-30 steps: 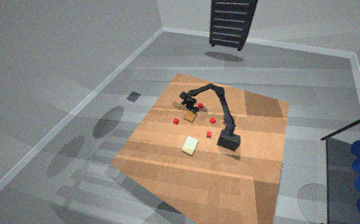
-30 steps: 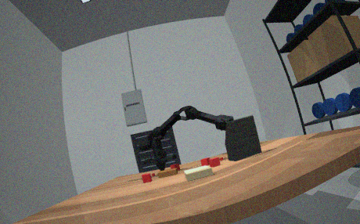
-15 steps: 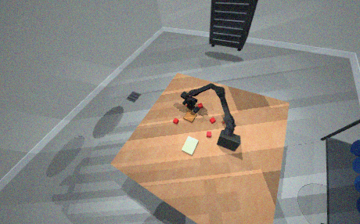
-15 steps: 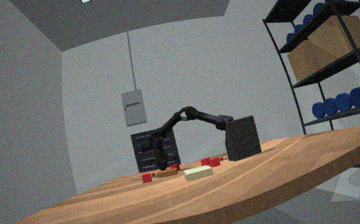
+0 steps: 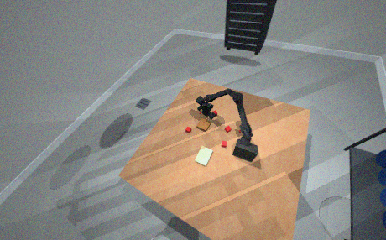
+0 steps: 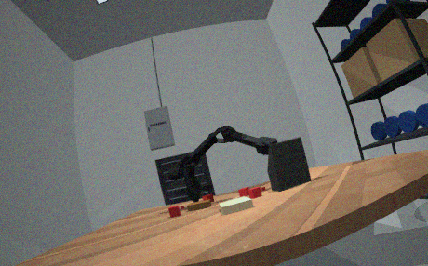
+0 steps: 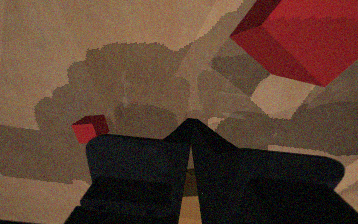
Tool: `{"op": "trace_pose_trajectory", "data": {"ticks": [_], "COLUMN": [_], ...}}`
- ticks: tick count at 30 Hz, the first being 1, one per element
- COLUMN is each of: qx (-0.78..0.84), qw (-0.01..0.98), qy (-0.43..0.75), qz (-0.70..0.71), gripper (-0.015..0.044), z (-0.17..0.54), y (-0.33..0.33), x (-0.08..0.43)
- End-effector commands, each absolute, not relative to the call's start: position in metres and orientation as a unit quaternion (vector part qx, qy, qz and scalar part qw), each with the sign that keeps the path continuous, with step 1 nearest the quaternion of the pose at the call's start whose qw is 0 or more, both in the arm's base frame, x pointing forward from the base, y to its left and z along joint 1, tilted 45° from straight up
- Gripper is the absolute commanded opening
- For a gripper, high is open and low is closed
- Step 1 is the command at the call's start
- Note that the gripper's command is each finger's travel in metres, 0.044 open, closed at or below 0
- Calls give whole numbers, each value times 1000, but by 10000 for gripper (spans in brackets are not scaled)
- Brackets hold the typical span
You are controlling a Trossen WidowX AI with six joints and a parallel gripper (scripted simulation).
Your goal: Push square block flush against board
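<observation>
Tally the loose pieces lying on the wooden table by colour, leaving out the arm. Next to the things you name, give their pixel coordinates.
Red pieces (image 5: 215, 113) (image 5: 200, 112) (image 5: 188, 130) (image 5: 227, 128) (image 5: 224, 143) (image 5: 240, 131) (image 6: 174, 211) (image 6: 181, 207) (image 6: 207, 198) (image 6: 243, 192) (image 6: 255, 192) (image 6: 263, 188) (image 7: 315, 37) (image 7: 85, 133): 4
Brown block (image 5: 204, 124) (image 6: 199, 206) (image 7: 190, 211): 1
Pale green board (image 5: 204, 156) (image 6: 236, 206): 1
Total: 6

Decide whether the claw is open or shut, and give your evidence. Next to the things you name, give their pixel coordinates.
Shut: the claw's (image 5: 211, 116) (image 6: 195, 199) (image 7: 192, 131) fingertips meet in the wrist view.
</observation>
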State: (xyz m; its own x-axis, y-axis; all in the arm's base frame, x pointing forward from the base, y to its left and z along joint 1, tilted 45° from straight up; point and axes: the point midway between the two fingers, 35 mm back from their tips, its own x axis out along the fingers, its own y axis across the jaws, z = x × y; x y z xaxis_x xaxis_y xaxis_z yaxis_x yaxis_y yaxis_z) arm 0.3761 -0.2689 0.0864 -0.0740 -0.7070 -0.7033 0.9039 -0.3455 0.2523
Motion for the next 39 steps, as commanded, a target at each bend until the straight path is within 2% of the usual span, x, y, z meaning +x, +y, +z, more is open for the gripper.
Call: {"op": "trace_pose_trajectory", "data": {"ticks": [1, 6, 10, 19, 39], "qx": [391, 390, 392, 385, 179], "qw": [561, 558, 560, 565, 661], "qy": [125, 125, 126, 134, 371], "qz": [-719, -722, -719, -717, -627], "gripper": [0, 0, 0, 0, 0], "z": [95, 94, 130, 131, 96], "y": [-272, -271, -234, -231, -199], "x": [374, 374, 377, 378, 412]}}
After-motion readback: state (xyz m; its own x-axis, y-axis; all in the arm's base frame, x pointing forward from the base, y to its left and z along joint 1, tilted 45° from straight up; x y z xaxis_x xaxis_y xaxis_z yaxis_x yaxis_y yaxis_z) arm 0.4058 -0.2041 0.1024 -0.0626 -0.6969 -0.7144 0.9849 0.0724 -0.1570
